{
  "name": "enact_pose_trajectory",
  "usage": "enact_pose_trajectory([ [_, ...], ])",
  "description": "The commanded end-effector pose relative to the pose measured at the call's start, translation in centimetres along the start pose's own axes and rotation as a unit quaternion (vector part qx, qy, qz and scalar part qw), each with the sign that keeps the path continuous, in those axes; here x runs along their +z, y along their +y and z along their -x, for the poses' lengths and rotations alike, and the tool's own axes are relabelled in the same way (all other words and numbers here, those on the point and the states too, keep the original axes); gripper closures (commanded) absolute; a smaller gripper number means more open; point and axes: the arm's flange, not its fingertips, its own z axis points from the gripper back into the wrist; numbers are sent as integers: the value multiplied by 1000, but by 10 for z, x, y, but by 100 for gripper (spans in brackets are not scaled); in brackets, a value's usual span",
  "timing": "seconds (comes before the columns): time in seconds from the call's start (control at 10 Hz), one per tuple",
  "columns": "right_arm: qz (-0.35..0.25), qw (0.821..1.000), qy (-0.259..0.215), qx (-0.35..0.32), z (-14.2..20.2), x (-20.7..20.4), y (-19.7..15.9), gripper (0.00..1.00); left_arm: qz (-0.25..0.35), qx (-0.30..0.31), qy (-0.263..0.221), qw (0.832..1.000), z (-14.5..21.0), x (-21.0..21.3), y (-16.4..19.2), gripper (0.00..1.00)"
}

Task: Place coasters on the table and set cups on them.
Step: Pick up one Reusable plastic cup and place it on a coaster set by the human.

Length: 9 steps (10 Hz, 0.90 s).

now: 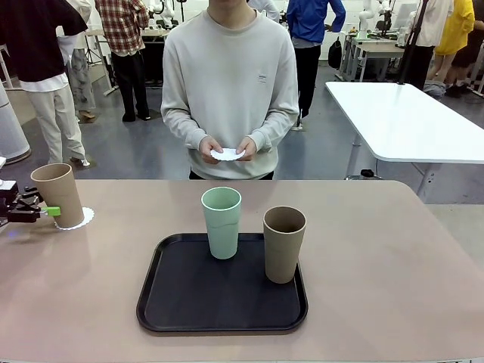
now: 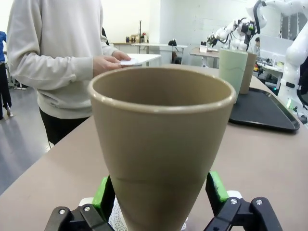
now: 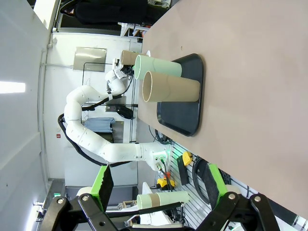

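Coaster (image 1: 82, 219) lies mostly hidden beneath a tan cup (image 1: 59, 193) near the surface's (image 1: 378, 257) left edge, with only its lacy rim peeking out. Left hand (image 2: 160, 192) straddles that cup's base, jaws spread, green pads seemingly just clear of the wall. Right hand (image 3: 159, 185) gapes open, empty. Mint cup (image 1: 221, 223) and second tan cup (image 1: 284, 243) stand on the black tray (image 1: 181, 302) — the person's fingers (image 1: 206, 144) half cover another coaster (image 1: 227, 154)
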Motion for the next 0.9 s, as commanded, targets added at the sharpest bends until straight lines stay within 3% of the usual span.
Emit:
enact_pose_trajectory([
  [0.0, -13, 1000, -5, 8, -2, 0, 0, 0, 9, -18, 38, 999, 2, 1, 3, 0],
  [0.4, -13, 1000, -5, 8, -2, 0, 0, 0, 6, -17, 148, 989, -2, 8, 0, 0],
  [0.6, -13, 1000, -5, 8, -2, 0, 0, 0, -11, -28, 196, 980, -36, 20, -19, 0],
  [0.8, -13, 1000, -5, 8, -2, 0, 0, 0, -57, -56, 315, 946, -84, 29, -48, 0],
])
